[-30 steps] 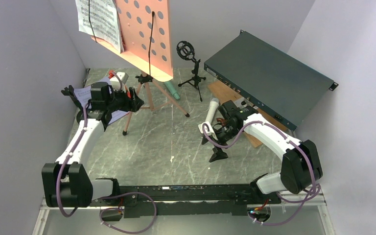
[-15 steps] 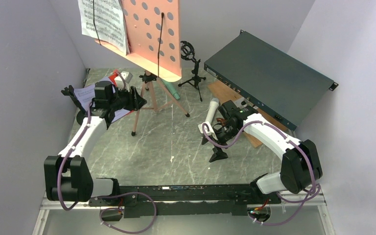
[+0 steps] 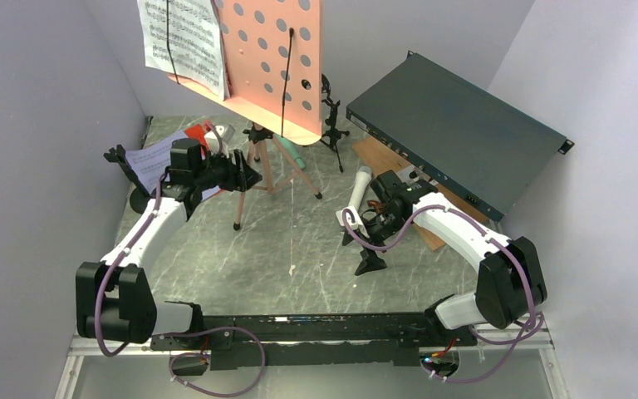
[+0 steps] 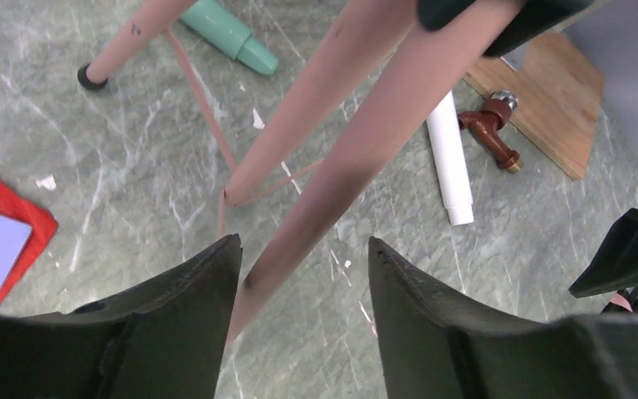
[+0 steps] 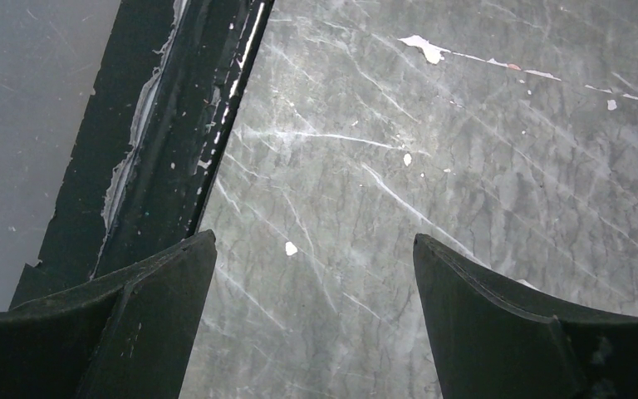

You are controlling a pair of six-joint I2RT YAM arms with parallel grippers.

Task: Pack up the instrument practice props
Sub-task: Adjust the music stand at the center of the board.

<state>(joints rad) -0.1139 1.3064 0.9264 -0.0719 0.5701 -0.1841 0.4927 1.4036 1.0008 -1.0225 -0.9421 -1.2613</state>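
The left hand (image 3: 245,176) and the pink perforated music tripod (image 3: 270,50) have shifted toward 3 o'clock; the tripod is now at 11 o'clock on the worktop (image 3: 299,249), one leg between the hand's open fingers. Its white sheet-music page (image 3: 187,37) shows printed staves, no readable words. The right hand (image 5: 316,258) hangs spread wide and empty near 3 o'clock.

Top view high overhead; wrists close, downward; tripod (image 3: 267,87) shared.
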